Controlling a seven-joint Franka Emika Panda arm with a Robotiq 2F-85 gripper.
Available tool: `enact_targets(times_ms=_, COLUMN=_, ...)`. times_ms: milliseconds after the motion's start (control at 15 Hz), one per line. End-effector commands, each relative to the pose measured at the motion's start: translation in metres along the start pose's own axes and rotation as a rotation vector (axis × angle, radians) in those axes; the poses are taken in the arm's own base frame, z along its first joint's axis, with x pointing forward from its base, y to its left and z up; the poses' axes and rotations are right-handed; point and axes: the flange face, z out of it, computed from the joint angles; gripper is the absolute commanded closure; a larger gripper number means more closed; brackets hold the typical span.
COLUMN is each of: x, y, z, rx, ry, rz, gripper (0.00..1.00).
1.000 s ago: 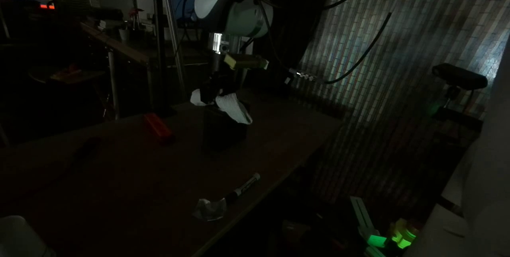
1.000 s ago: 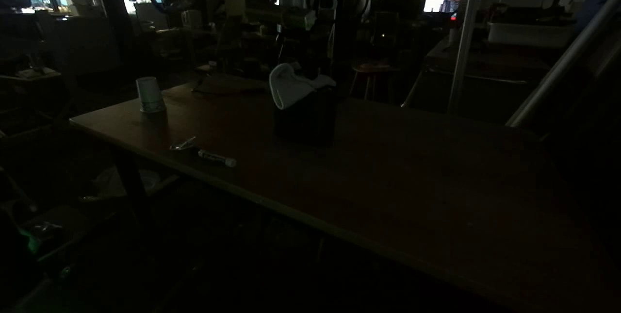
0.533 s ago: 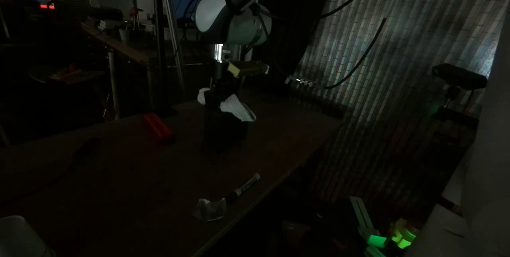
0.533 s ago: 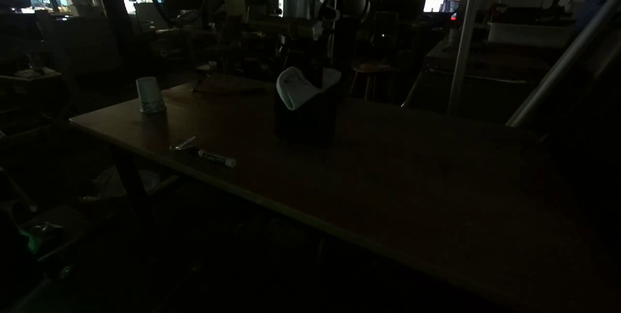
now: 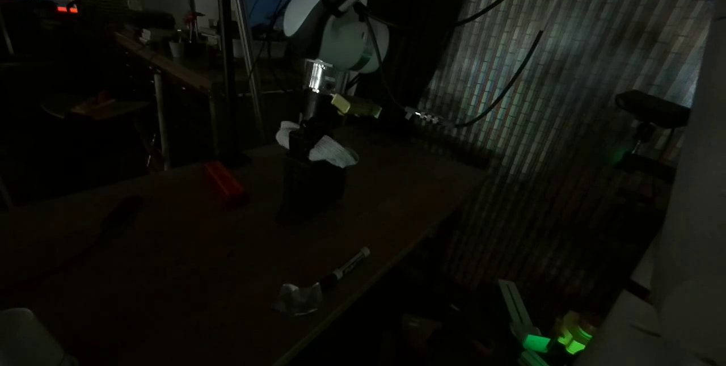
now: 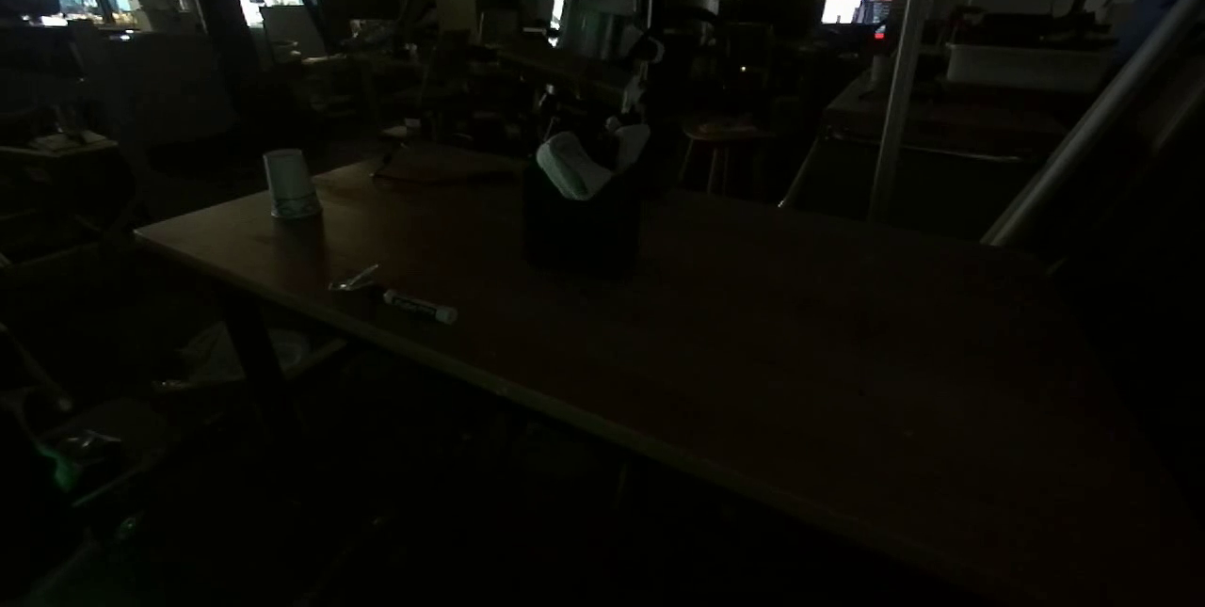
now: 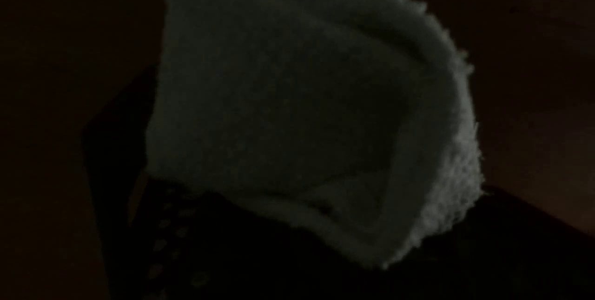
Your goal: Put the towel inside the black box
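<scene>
The white towel (image 5: 333,153) is bunched at the top of the black box (image 5: 313,187), with flaps standing out on both sides of my gripper (image 5: 300,146). The gripper points down at the box's opening and appears shut on the towel's middle; its fingertips are dark and partly hidden. In an exterior view the towel (image 6: 570,167) forms a V above the rim of the box (image 6: 579,235). In the wrist view the towel (image 7: 288,104) fills the middle, and a dark corner of the box (image 7: 109,160) shows at left. The fingers cannot be made out there.
A red object (image 5: 224,180) lies beside the box on the table (image 5: 187,264). A marker (image 5: 351,262) and crumpled clear plastic (image 5: 298,299) lie near the table edge. A pale cup (image 6: 292,183) stands at a corner. The scene is very dark.
My gripper has moved lower toward the box's opening and tilted. The towel moved with it and its flaps now fold up in a V. The box has shifted slightly left in both exterior views.
</scene>
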Motion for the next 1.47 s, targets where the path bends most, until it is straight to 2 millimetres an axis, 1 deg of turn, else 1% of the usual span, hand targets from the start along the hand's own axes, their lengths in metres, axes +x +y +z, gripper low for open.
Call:
enact_targets(times_ms=0, x=-0.012, y=0.001, z=0.024, rx=0.103, ry=-0.005, rz=-0.050, gripper=0.73)
enact_targets(times_ms=133, x=-0.023, y=0.003, z=0.014, rx=0.091, ry=-0.003, rz=-0.050, gripper=0.60)
enact_targets(times_ms=200, x=-0.027, y=0.004, z=0.009, rx=0.076, ry=-0.004, rz=-0.048, gripper=0.51)
enact_targets(times_ms=267, x=-0.034, y=0.004, z=0.001, rx=0.059, ry=-0.006, rz=-0.048, gripper=0.45)
enact_targets(times_ms=533, x=-0.060, y=-0.004, z=-0.029, rx=-0.013, ry=-0.022, rz=-0.073, gripper=0.16)
enact_targets(times_ms=600, x=-0.066, y=-0.009, z=-0.038, rx=-0.035, ry=-0.024, rz=-0.085, gripper=0.14)
enact_targets(times_ms=667, x=-0.072, y=-0.013, z=-0.047, rx=-0.054, ry=-0.023, rz=-0.098, gripper=0.07)
enact_targets(times_ms=733, x=-0.077, y=-0.018, z=-0.055, rx=-0.070, ry=-0.023, rz=-0.111, gripper=0.02)
enact_targets(times_ms=800, x=-0.082, y=-0.025, z=-0.062, rx=-0.083, ry=-0.021, rz=-0.126, gripper=0.00)
enact_targets(times_ms=1067, x=-0.098, y=-0.048, z=-0.086, rx=-0.111, ry=-0.004, rz=-0.165, gripper=0.00)
enact_targets(times_ms=1133, x=-0.101, y=-0.054, z=-0.090, rx=-0.117, ry=0.004, rz=-0.169, gripper=0.05)
enact_targets(times_ms=1200, x=-0.103, y=-0.058, z=-0.093, rx=-0.122, ry=0.011, rz=-0.173, gripper=0.25)
enact_targets(times_ms=1267, x=-0.105, y=-0.063, z=-0.096, rx=-0.131, ry=0.021, rz=-0.173, gripper=0.26)
enact_targets(times_ms=1400, x=-0.106, y=-0.070, z=-0.100, rx=-0.152, ry=0.036, rz=-0.165, gripper=0.44)
